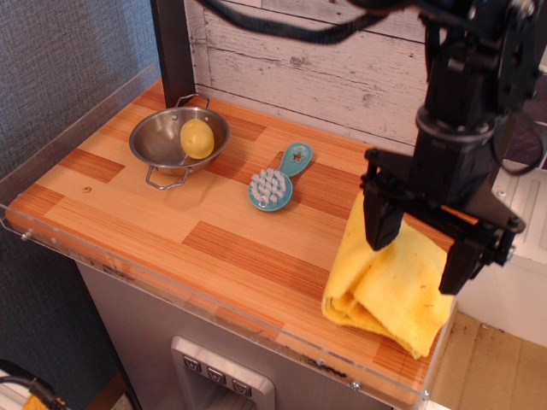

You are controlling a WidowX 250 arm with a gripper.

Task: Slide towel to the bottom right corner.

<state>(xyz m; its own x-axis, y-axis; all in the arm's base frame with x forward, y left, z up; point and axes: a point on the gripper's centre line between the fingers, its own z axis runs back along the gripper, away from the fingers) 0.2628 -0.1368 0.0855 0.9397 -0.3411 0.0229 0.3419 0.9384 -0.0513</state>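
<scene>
A: What is seen nearest the front edge?

B: The corner [410, 383] of the striped surface [171, 235] is seen at the bottom right, edged by clear acrylic. The towel [389, 289] is found just behind it, bunched and folded over on itself, its far part lifted off the surface.

A: And the hand?

B: The hand [419, 248] is held above the towel with its two fingers spread wide, one on each side of the raised cloth. Whether the cloth is touched by them cannot be told.

A: What is placed farther back?

B: A teal brush [275, 181] is laid near the middle. Beyond it, to the left, a yellow fruit [197, 137] is held in a metal bowl [162, 145].
</scene>
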